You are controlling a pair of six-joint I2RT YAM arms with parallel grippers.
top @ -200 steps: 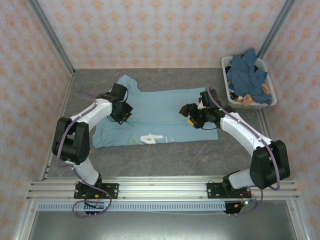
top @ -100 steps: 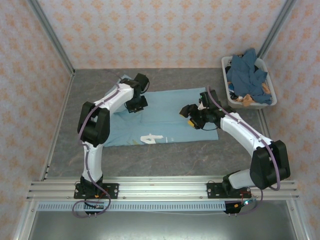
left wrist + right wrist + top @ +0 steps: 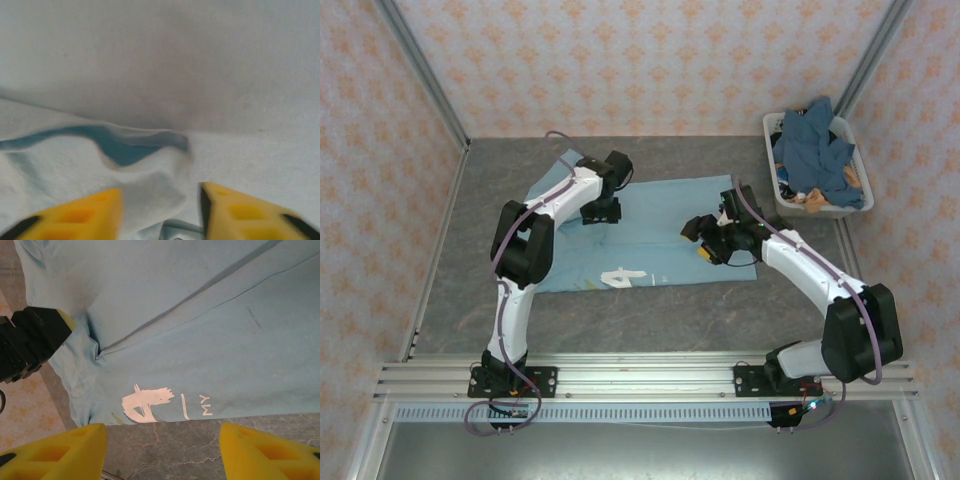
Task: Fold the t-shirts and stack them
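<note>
1. The light-blue t-shirt (image 3: 655, 215) lies spread over the middle of the surface (image 3: 650, 315), with its white print (image 3: 147, 404) toward the near edge.
2. The left claw (image 3: 160, 207) stands open on the shirt's far-left part, with a cloth fold between its fingers.
3. The right claw (image 3: 162, 440) is open above the shirt's right side.
4. Darker blue t-shirts (image 3: 815, 150) are heaped in the basket (image 3: 772, 150) at the far right corner.

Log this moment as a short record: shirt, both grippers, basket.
shirt: light blue t-shirt spread out on the table, white print near its near hem
left gripper: open, low over a raised fold at the shirt's far left
right gripper: open, above the shirt's right half, holding nothing
basket: white, far right, dark blue shirts piled in it
</note>
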